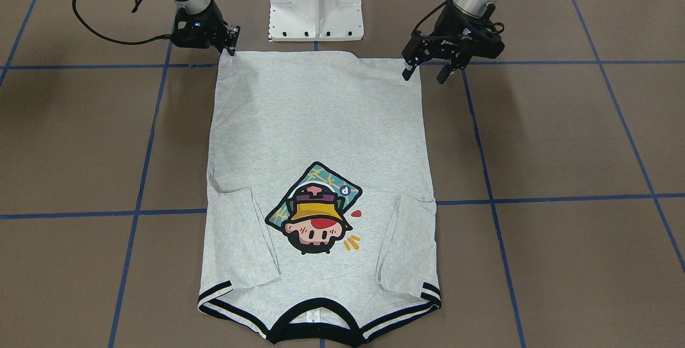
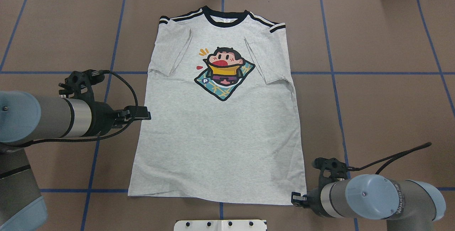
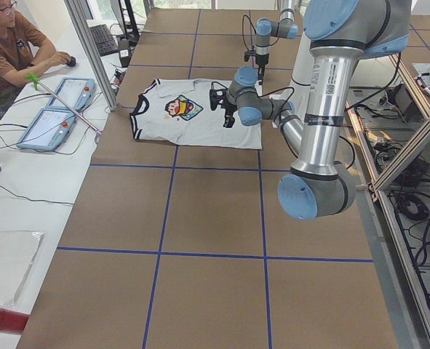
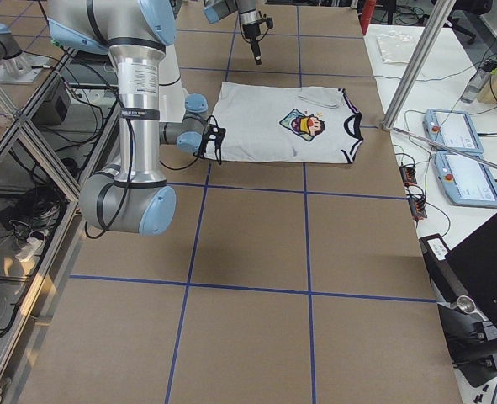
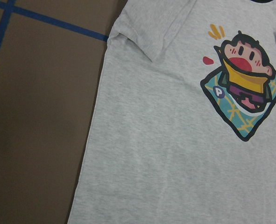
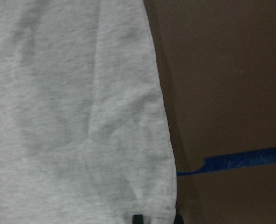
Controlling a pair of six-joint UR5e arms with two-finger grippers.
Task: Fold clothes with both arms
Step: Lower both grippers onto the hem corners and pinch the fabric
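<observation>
Grey T-shirt [image 2: 220,135], white "P" on print [image 2: 224,73]

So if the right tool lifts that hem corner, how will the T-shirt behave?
Probably floppy: the T-shirt lies flat with soft wrinkles, so it should drape. Its thin edges suggest little weight. The folded-in sleeves may flop open.

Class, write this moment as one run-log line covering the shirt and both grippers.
T-shirt: flat, print up, sleeves folded in | left gripper: open, holding nothing | right gripper: at hem corner, grip unclear
</observation>
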